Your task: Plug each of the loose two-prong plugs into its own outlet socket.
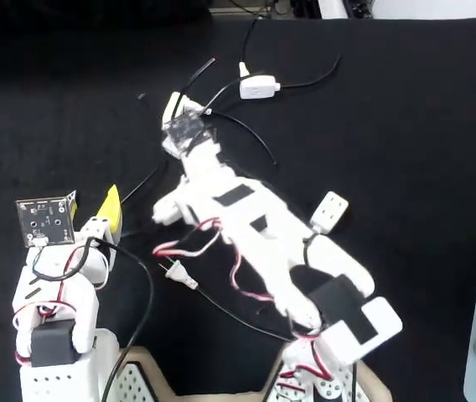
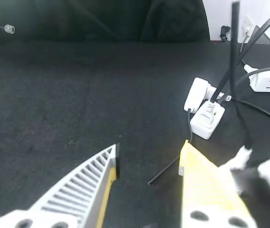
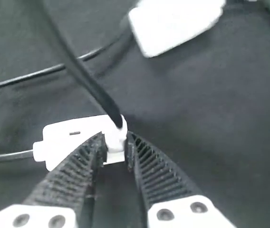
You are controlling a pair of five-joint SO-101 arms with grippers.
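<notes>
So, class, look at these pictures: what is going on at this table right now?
The right arm stretches across the black cloth-covered table, its jaws shut on a small white plug on a black cable, held against a white outlet socket block. The left arm sits back, jaws open and empty. A loose two-prong plug lies on the cloth, and a free white socket lies on the right arm's other side.

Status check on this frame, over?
Right gripper shut on plug at an outlet socket. Left gripper open, holding nothing. Second plug loose on the cloth beside right arm, cord running under it.
</notes>
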